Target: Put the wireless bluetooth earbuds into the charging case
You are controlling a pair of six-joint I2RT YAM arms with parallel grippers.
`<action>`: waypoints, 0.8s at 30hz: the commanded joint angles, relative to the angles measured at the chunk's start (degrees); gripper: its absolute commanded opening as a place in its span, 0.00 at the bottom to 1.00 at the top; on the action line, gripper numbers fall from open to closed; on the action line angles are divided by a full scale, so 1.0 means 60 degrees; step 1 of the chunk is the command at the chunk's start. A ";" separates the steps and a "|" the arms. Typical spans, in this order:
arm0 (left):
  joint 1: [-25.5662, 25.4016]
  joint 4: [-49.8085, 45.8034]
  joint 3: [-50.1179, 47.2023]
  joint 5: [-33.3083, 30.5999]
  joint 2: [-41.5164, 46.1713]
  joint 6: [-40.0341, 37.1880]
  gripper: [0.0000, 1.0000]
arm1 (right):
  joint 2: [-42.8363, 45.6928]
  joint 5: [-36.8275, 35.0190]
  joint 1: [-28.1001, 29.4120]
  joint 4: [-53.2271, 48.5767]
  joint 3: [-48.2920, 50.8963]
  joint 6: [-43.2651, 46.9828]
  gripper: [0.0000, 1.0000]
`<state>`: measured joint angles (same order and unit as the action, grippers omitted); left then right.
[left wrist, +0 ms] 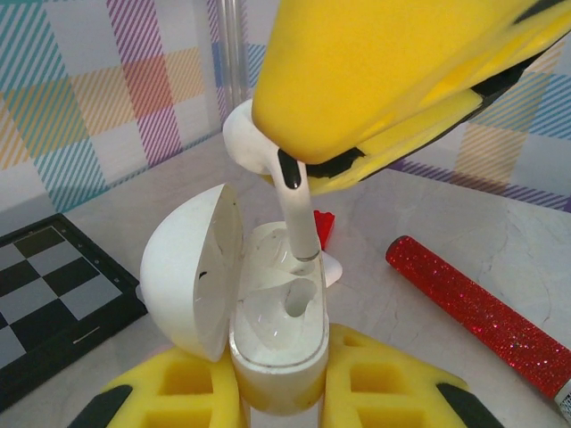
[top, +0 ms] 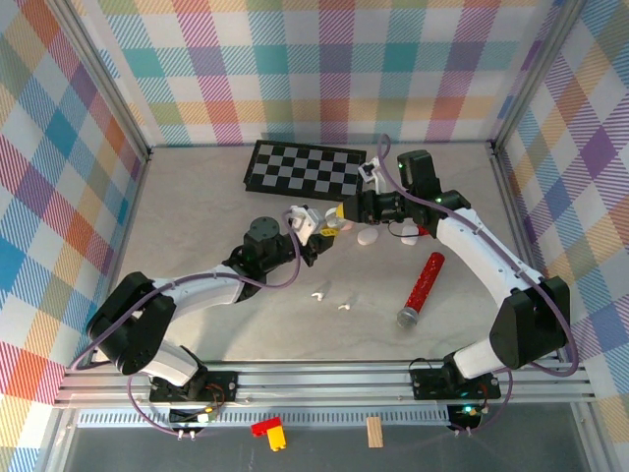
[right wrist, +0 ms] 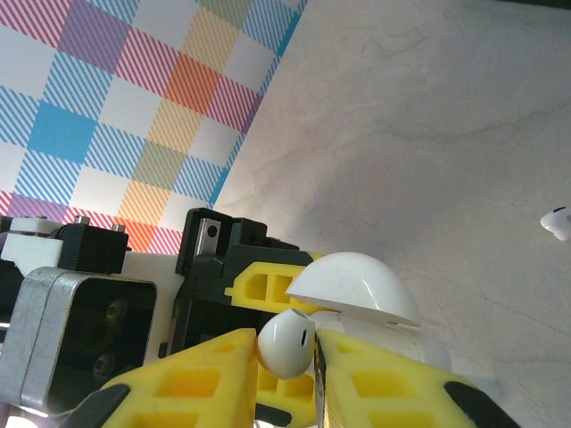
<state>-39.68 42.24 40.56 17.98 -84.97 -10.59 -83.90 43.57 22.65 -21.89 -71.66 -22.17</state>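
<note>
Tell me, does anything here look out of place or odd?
A white earbud and a second earbud lie loose on the table, not stowed. A red glitter tube lies on its side. Nothing looks broken.

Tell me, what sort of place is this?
Most likely a robot test booth in a lab: a pale table walled in by bright plaid panels, two robot arms bolted to a metal rail at its near edge, and odd props such as a chessboard mat and a red glitter tube.
</note>
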 commanded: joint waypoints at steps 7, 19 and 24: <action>-0.0211 0.0035 0.0473 -0.0212 -0.0107 -0.0069 0.00 | 0.0089 0.0100 -0.0015 -0.0058 0.0118 0.0290 0.23; -0.0227 -0.0268 0.0609 -0.0057 0.0011 -0.0007 0.00 | -0.0038 -0.0410 -0.0011 -0.0154 0.0167 0.0430 0.22; -0.0219 -0.0232 0.0594 -0.0023 -0.0005 -0.0007 0.00 | -0.0021 -0.0430 -0.0012 -0.0062 0.0140 0.0427 0.23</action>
<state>-40.12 40.21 42.63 17.30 -85.36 -10.50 -83.90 41.19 22.65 -22.11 -71.18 -21.32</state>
